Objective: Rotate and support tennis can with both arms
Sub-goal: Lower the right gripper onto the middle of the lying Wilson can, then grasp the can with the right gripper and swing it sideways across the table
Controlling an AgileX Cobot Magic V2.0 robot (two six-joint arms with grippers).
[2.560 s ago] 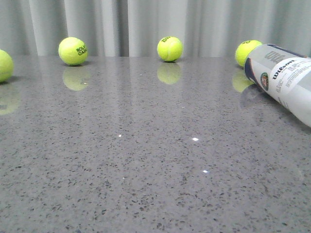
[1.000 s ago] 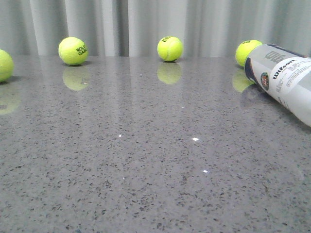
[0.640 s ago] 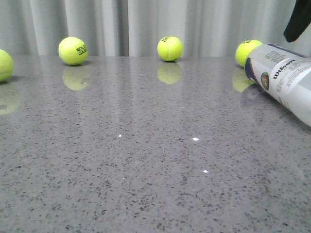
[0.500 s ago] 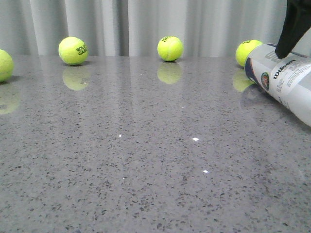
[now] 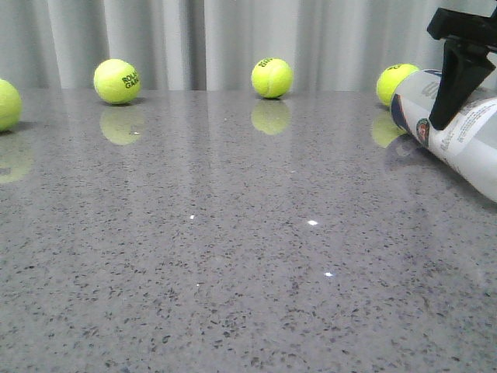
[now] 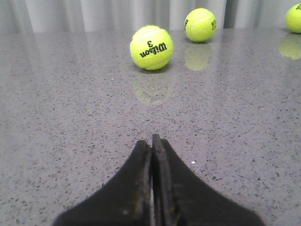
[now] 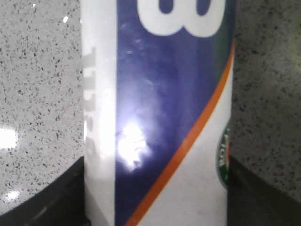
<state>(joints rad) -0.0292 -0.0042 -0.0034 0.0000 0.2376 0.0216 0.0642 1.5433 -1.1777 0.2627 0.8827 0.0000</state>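
Front view shows a glossy grey speckled stone surface (image 5: 233,256) with pale grey curtains (image 5: 233,39) behind it. At the far right edge lies the tall white and navy plastic tennis can (image 5: 466,136), on its side, its round end facing inward toward the middle of the surface and its body running off the right edge of the picture. The black right gripper (image 5: 458,70) comes down from the top right corner, one angular dark finger crossing in front of the can near its inward end. Right wrist view looks straight down on the can (image 7: 160,108): a navy panel, an orange stripe and a white band fill the picture, with a dark finger showing on either side of the can (image 7: 51,197), so the jaws are spread wide around it; whether they touch it cannot be told. Left wrist view shows the black left gripper (image 6: 151,150) low over bare surface, jaws pressed together with nothing between them. Four yellow-green tennis balls sit along the back of the surface: one at the left edge (image 5: 6,105), one further in (image 5: 116,81), one near the centre (image 5: 272,78), and one just behind the can's inward end (image 5: 394,80).
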